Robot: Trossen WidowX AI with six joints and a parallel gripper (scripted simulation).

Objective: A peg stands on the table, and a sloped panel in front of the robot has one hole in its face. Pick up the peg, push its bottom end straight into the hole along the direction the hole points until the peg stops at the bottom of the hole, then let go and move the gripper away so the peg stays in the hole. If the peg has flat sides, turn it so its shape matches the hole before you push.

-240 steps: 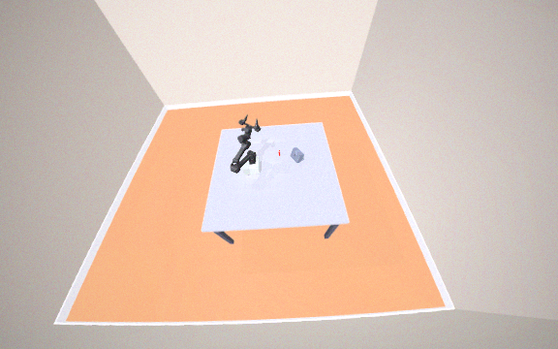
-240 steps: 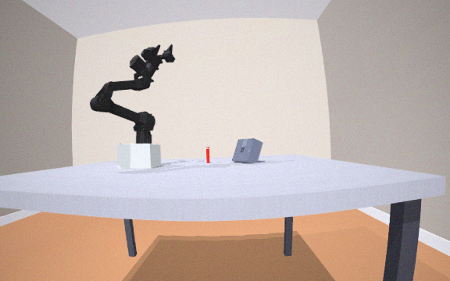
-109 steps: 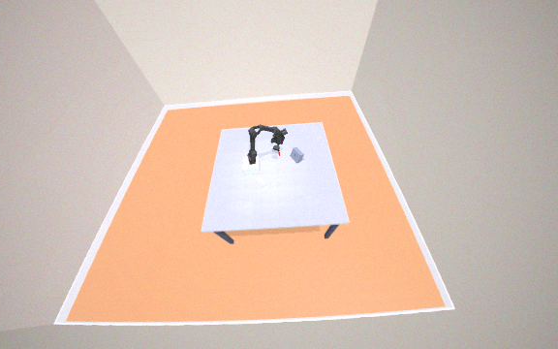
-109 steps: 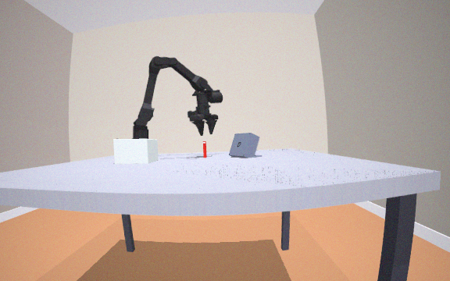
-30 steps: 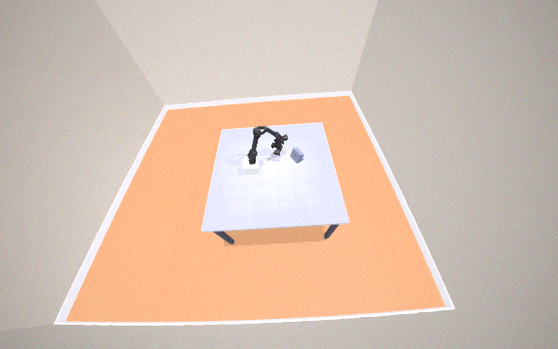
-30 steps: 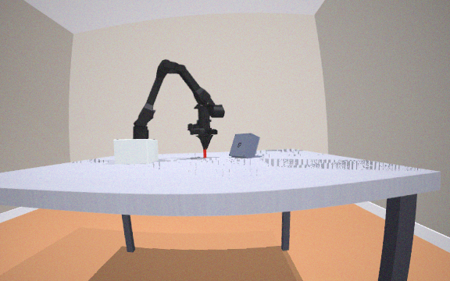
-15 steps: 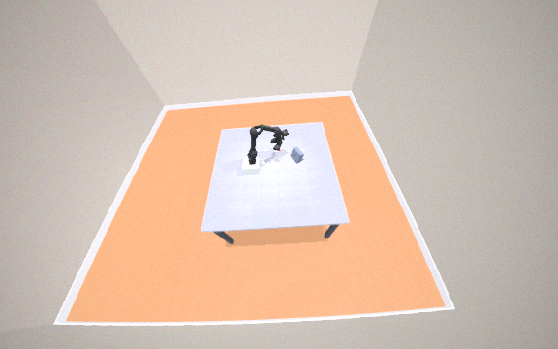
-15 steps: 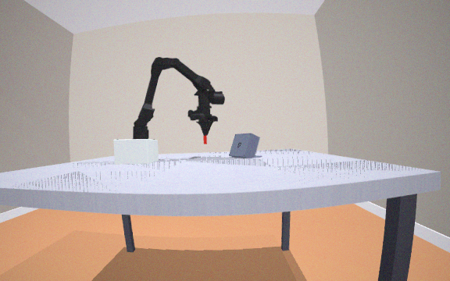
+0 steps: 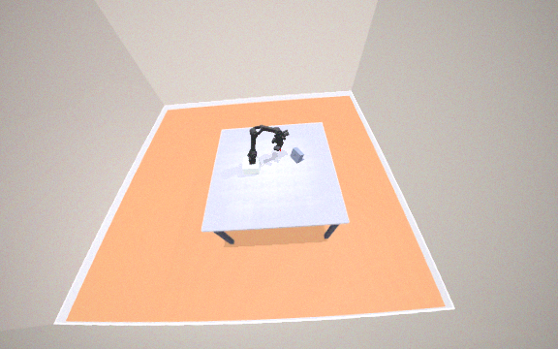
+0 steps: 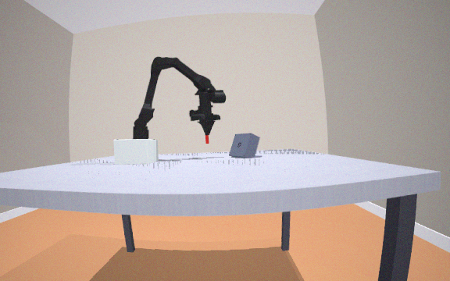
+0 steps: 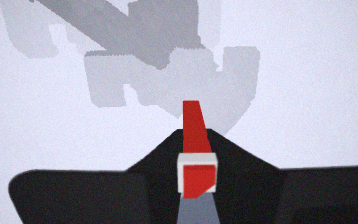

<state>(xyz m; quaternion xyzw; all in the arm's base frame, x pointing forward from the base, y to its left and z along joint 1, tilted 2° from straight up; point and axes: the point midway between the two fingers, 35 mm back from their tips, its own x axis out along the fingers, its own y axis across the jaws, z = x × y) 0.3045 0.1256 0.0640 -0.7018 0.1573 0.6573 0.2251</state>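
Observation:
The red peg (image 9: pixel 280 150) (image 10: pixel 207 139) (image 11: pixel 193 120) is held upright, its bottom end in the air above the table (image 9: pixel 269 204) (image 10: pixel 209 181). In the wrist view it has flat sides, a white band and a red top end with one cut corner. My gripper (image 10: pixel 207 133) (image 11: pixel 193 136) is shut on the peg, with both black fingers against it. The blue-grey sloped panel block (image 9: pixel 296 155) (image 10: pixel 248 145) stands to the right of the peg in the top and exterior views, apart from it. Its small dark hole (image 10: pixel 239 144) shows in the exterior view; its exact shape is too small to tell.
The white base block (image 9: pixel 250 168) (image 10: pixel 135 151) under the black arm stands on the table to the left of the peg. A blue-grey surface, seemingly the panel block (image 11: pixel 198 212), shows between the fingers at the bottom of the wrist view. The arm's shadow lies on the tabletop.

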